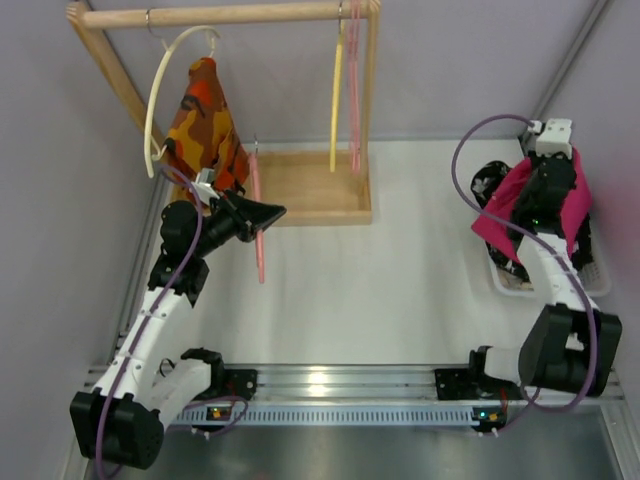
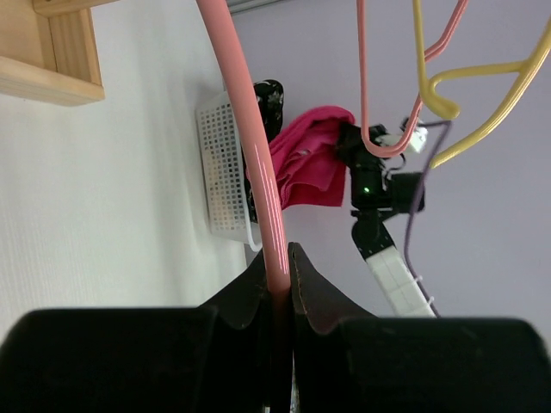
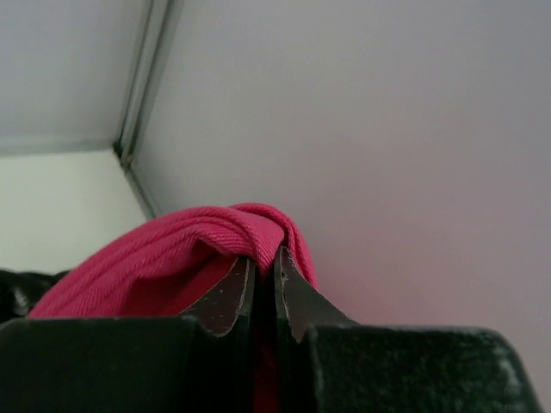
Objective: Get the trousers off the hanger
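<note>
Four hangers show. Three hang on the far wooden rack (image 1: 230, 14). The fourth, the hanger (image 1: 260, 255), is bare and pinched between the left gripper's (image 1: 264, 214) fingers. One pair of trousers (image 1: 503, 208) hangs far right over a white basket (image 1: 601, 283), clamped in the right gripper (image 3: 265, 268); that arm hides their middle.

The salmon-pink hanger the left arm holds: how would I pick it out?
Start at the wooden rack at the back left. Near its base, the left end effector pinches a bare salmon-pink hanger. Unlike the cream hanger, yellow hanger and thin pink hanger, it is off the rail.
</note>
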Action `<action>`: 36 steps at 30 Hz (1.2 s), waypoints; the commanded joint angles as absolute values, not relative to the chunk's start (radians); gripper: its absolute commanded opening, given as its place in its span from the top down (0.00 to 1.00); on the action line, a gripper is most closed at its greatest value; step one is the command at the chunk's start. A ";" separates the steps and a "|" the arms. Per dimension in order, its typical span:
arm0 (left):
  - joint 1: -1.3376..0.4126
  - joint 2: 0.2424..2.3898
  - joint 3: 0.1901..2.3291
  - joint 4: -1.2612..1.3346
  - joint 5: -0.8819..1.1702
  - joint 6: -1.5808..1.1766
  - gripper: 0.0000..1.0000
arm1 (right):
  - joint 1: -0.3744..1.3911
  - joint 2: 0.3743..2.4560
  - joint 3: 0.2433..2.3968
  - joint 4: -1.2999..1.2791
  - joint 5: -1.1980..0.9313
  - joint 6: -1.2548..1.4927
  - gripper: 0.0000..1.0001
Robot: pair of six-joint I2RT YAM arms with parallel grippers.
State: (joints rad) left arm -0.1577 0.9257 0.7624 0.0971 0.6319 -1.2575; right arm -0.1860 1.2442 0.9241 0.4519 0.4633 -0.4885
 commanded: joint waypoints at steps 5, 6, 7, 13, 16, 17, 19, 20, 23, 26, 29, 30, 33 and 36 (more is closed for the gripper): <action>-0.155 0.896 0.773 0.195 0.676 -1.221 1.00 | -0.198 1.495 0.985 0.490 0.334 -0.465 1.00; -0.155 0.896 0.782 0.195 0.687 -1.212 1.00 | -0.198 1.517 1.005 0.453 0.333 -0.430 1.00; -0.155 0.899 0.787 0.193 0.696 -1.206 1.00 | -0.196 1.555 1.050 0.369 0.319 -0.413 0.98; -0.156 0.888 0.819 0.195 0.752 -1.152 1.00 | -0.198 1.559 1.104 0.232 0.273 -0.327 0.73; -0.156 0.881 0.830 0.195 0.781 -1.126 1.00 | -0.199 1.528 1.109 0.175 0.264 -0.293 0.59; -0.158 0.876 0.834 0.193 0.788 -1.108 1.00 | -0.205 1.519 1.112 0.138 0.256 -0.273 0.56; -0.161 0.873 0.842 0.187 0.805 -1.088 1.00 | -0.213 1.487 1.127 0.097 0.227 -0.258 0.42; -0.163 0.871 0.853 0.187 0.811 -1.062 1.00 | -0.218 1.476 1.134 0.075 0.222 -0.244 0.38; -0.178 0.877 0.883 0.170 0.828 -1.016 1.00 | -0.232 1.421 1.169 -0.029 0.193 -0.200 0.18; -0.199 0.890 0.908 0.158 0.815 -0.968 1.00 | -0.247 1.358 1.204 -0.149 0.146 -0.163 0.00; -0.222 0.923 0.968 0.150 0.770 -0.930 1.00 | -0.256 1.270 1.204 -0.207 0.121 -0.147 0.01; -0.224 0.937 1.001 0.150 0.758 -0.925 1.00 | -0.258 1.249 1.204 -0.219 0.117 -0.146 0.01; -0.232 0.994 1.058 0.150 0.686 -0.902 1.00 | -0.261 1.174 1.222 -0.276 0.103 -0.140 0.01; -0.238 1.049 1.130 0.150 0.603 -0.885 1.00 | -0.264 1.114 1.262 -0.339 0.094 -0.126 0.01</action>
